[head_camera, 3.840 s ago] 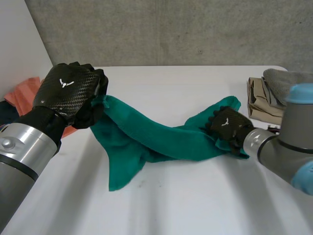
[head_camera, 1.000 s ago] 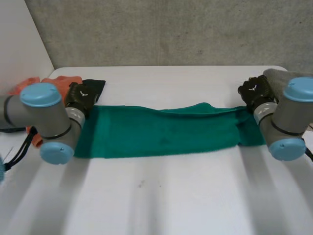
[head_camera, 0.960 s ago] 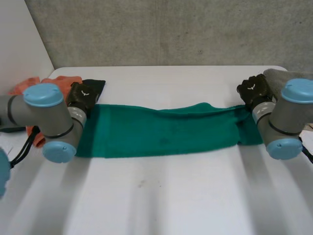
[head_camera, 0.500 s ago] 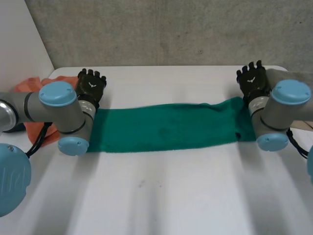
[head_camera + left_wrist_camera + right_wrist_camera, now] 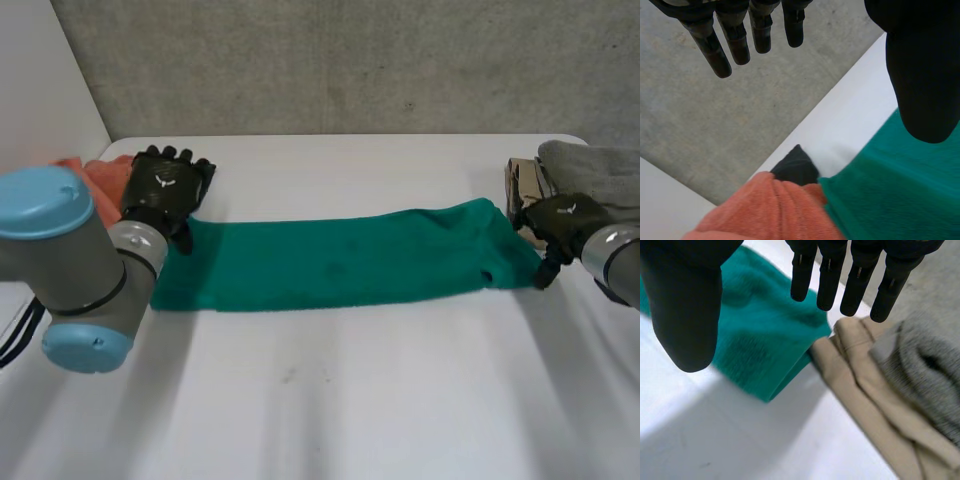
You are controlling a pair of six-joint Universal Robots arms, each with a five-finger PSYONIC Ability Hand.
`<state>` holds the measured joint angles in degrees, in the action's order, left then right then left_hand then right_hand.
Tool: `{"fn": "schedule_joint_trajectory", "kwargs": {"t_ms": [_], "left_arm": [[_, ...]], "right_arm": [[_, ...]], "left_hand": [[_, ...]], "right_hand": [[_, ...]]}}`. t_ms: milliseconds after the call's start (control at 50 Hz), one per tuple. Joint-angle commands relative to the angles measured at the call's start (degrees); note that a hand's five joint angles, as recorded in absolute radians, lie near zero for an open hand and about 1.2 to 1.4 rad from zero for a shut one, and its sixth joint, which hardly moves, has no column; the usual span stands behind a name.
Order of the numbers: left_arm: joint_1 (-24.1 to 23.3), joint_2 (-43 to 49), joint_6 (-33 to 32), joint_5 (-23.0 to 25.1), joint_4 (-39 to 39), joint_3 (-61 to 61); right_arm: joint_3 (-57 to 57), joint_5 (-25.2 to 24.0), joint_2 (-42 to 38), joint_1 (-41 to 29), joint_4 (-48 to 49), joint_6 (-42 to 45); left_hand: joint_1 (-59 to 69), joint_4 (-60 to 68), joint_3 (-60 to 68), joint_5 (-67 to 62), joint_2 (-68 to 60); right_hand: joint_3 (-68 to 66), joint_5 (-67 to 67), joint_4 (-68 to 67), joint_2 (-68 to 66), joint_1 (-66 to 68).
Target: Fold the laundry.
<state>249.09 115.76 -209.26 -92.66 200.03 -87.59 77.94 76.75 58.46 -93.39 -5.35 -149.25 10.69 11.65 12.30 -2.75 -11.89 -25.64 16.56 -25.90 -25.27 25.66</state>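
A green towel (image 5: 340, 265) lies stretched out as a long flat strip across the white table (image 5: 350, 400). My left hand (image 5: 165, 190) hovers at its left end, fingers straight and holding nothing. In the left wrist view the fingers (image 5: 735, 35) and thumb stand apart above the green towel's corner (image 5: 900, 190). My right hand (image 5: 565, 222) is just off the towel's right end. Its fingers (image 5: 860, 275) are straight and its thumb is spread wide, with the towel's end (image 5: 760, 335) lying free below.
An orange cloth (image 5: 100, 172) and a black cloth (image 5: 796, 164) lie by the left hand at the table's left edge. A folded beige cloth (image 5: 522, 190) and a grey knit (image 5: 590, 165) are stacked at the right, close to the right hand.
Both hands went from shut on the towel's ends to open and let go. The towel settled flat. The right hand rose slightly and moved out to the right.
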Motion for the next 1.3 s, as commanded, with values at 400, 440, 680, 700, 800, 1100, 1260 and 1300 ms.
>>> {"fn": "schedule_joint_trajectory", "kwargs": {"t_ms": [400,440,680,700,800,1100,1260,1300], "left_arm": [[-0.45,-0.27,0.43,0.73,1.41,-2.32],[-0.36,-0.97,0.43,0.64,1.33,-2.59],[0.60,-6.86,0.52,0.90,1.41,-8.56],[0.69,-7.04,0.52,0.90,1.41,-8.74],[0.78,-8.01,0.61,0.82,1.41,-9.36],[0.78,-9.85,1.75,0.82,1.41,-11.90],[0.69,-9.68,1.75,0.82,1.50,-12.08],[0.61,-9.59,1.75,0.82,1.50,-11.73]], "right_arm": [[2.74,1.04,-3.37,4.43,11.33,3.25],[3.53,1.04,-1.77,6.63,10.89,5.10],[0.56,6.74,2.80,13.43,8.95,30.85],[0.11,6.84,3.15,11.32,9.21,30.86],[-1.30,5.96,3.86,-1.06,14.11,30.77],[-1.47,-9.41,-10.54,-36.24,32.24,31.82],[-4.19,-10.13,-17.94,-42.40,32.15,32.53],[-4.02,-7.51,-17.15,-42.14,31.80,32.18]], "left_hand": [[-0.69,-1.65,-2.30,2.75,1.89],[-0.69,-1.65,-2.30,2.75,1.89],[-0.69,-1.65,-2.30,2.75,1.89],[-0.69,-1.65,-2.30,2.75,1.89],[-0.69,-1.65,-2.30,2.75,1.89],[-0.69,-1.65,-2.30,2.75,1.89],[-0.69,-1.65,-2.30,2.75,1.89],[-0.69,-1.65,-2.30,2.75,1.89]], "right_hand": [[-54.36,53.44,-54.10,-54.73,54.34],[-54.36,53.44,-54.10,-54.73,54.34],[-54.36,53.44,-54.10,-54.73,54.34],[-54.36,53.44,-54.10,-54.73,54.34],[-54.36,53.44,-54.10,-54.73,54.34],[-54.36,53.44,-54.10,-54.73,54.34],[-54.36,53.44,-54.10,-54.73,54.34],[-11.20,10.28,-10.95,-11.57,11.18]]}}
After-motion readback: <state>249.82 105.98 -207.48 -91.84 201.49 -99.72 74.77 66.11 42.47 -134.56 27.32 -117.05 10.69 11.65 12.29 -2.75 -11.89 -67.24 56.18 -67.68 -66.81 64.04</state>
